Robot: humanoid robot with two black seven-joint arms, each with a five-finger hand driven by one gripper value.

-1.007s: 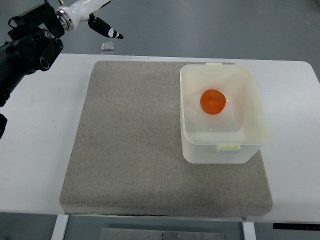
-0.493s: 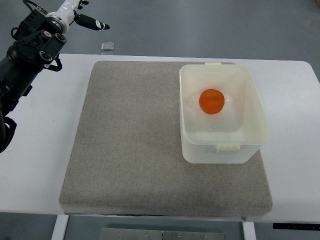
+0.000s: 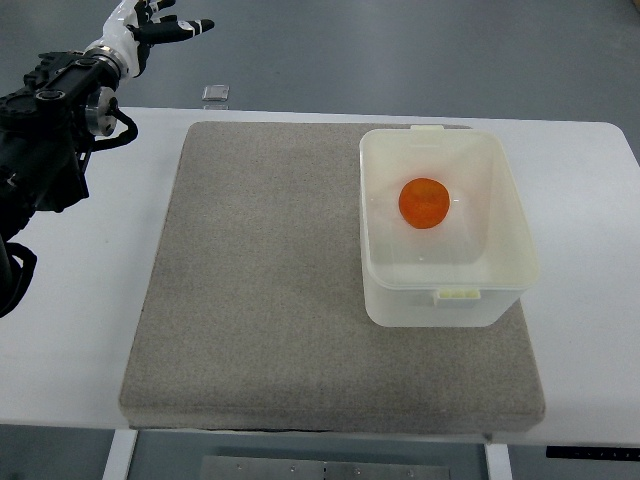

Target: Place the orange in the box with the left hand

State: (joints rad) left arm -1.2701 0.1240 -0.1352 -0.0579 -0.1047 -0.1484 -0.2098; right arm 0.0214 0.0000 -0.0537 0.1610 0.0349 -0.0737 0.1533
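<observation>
Covering white table (image 3: 90,330): grey mat (image 3: 270,280)

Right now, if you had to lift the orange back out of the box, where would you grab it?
Probably from straight above, fingers around the orange's round sides. It sits low in the box, whose tall walls block any sideways approach.

One camera looks steeply down from the robot's side, framing the whole white table (image 3: 90,330), mat centred, floor toward twelve o'clock.
</observation>
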